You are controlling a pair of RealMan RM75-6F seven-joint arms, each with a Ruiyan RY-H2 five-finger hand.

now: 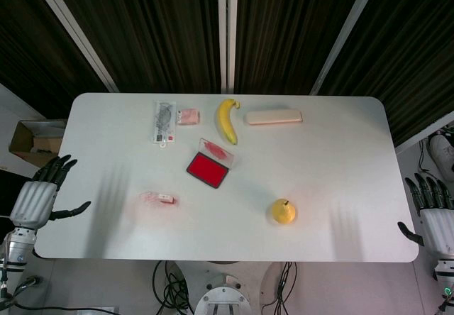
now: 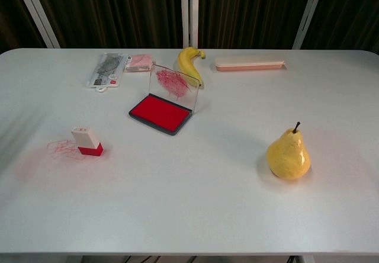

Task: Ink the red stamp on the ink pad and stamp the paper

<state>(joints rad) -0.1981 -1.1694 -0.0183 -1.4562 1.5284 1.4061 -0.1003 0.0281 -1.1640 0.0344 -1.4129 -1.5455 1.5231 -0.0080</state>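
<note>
While only the head view shows the left hand (image 1: pixel 35 200) and right hand (image 1: pixel 431 208), both spread and empty, the red stamp (image 2: pixel 87 141) stands upright near the open ink pad (image 2: pixel 161 114).

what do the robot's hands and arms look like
Both show only in the head view. The left hand and right hand each have dark, near-black segmented fingers on a ribbed silver-white palm shell. Below each sits a silver wrist section; black cables hang by the left one. No sleeves or readable markings.

stamp (image 2: pixel 87 142) left-front of ink pad (image 2: pixel 160 113) | pear (image 2: pixel 288 155) right-front
</note>
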